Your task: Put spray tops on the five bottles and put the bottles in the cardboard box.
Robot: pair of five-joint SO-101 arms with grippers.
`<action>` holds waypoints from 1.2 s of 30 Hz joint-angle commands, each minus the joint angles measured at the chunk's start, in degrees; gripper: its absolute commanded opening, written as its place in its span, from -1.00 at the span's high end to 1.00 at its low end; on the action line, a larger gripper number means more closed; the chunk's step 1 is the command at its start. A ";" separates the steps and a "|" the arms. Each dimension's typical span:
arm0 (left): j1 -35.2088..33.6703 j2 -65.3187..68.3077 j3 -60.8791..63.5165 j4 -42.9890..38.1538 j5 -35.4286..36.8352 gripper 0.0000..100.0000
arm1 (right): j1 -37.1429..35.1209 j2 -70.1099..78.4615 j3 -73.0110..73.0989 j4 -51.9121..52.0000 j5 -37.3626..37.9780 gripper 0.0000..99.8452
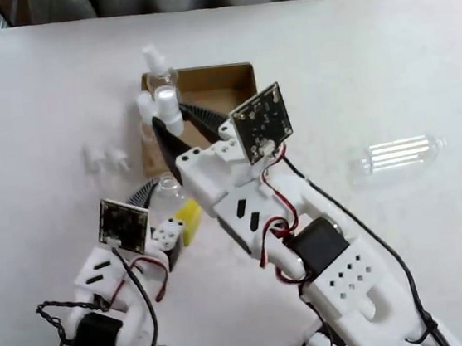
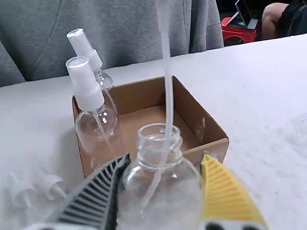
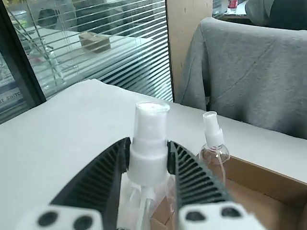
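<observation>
My left gripper [image 2: 165, 163] is shut on an upright clear bottle [image 2: 160, 191] with an open neck, just in front of the cardboard box [image 2: 201, 129]. In the high view this bottle [image 1: 166, 187] stands at the box's near left corner. Directly above it, my right gripper [image 3: 148, 143] is shut on a white spray top [image 3: 149, 139], which shows above the bottle in the high view [image 1: 167, 103]. The top's thin tube [image 2: 165, 72] hangs down into the bottle's neck. Two capped bottles [image 2: 93, 115] [image 2: 91, 55] stand at the left side of the box [image 1: 221, 82].
A clear uncapped bottle [image 1: 400, 154] lies on its side on the white table, right of the arms. Two loose spray tops [image 1: 104, 158] lie left of the box. A chair with a grey garment [image 3: 249, 67] stands beyond the table's far edge.
</observation>
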 commanded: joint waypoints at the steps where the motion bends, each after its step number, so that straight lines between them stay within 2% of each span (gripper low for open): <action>1: -0.40 -0.75 -2.46 -0.62 -0.53 0.96 | -1.45 -0.48 0.53 -1.19 -0.26 0.97; 17: -0.40 -0.75 -2.46 -0.62 -0.53 0.96 | -5.23 -7.96 11.34 -0.66 0.26 0.96; 26: -0.48 -0.75 -2.46 -0.62 -0.53 0.96 | -5.32 -8.04 11.25 5.05 0.18 0.95; 33: -0.48 -0.75 -2.46 -0.62 -0.53 0.96 | -5.32 -9.01 11.16 8.66 0.26 0.47; 36: -0.48 -0.75 -2.46 -0.62 -0.53 0.96 | -5.32 -12.62 10.37 8.75 0.35 0.43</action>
